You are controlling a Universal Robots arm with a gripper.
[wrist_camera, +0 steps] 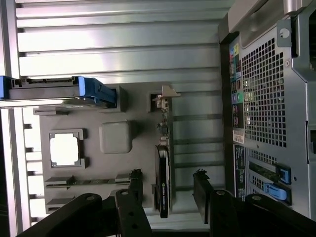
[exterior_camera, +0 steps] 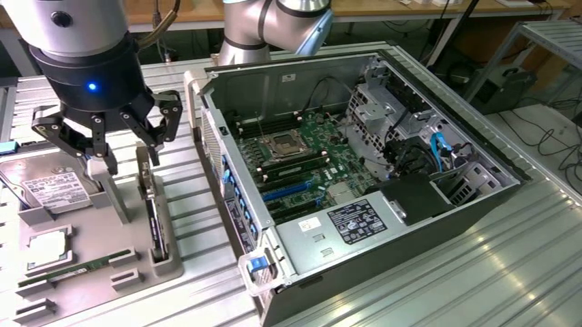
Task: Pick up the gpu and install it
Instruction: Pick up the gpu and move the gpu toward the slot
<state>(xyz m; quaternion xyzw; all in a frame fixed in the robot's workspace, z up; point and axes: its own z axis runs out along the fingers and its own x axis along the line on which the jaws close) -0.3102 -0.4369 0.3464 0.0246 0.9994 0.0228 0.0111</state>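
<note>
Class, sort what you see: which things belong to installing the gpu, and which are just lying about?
In the job:
- gpu, standing edge-on in the grey tray
- gripper, open above it
- open computer case

Lying about:
- hard drive
- memory stick
- square silver chip

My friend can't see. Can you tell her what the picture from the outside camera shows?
The robot's open claw hangs over the gpu, a card standing on edge in a gray tray. On the exterior view's right an open computer case lies with its motherboard showing.
</note>
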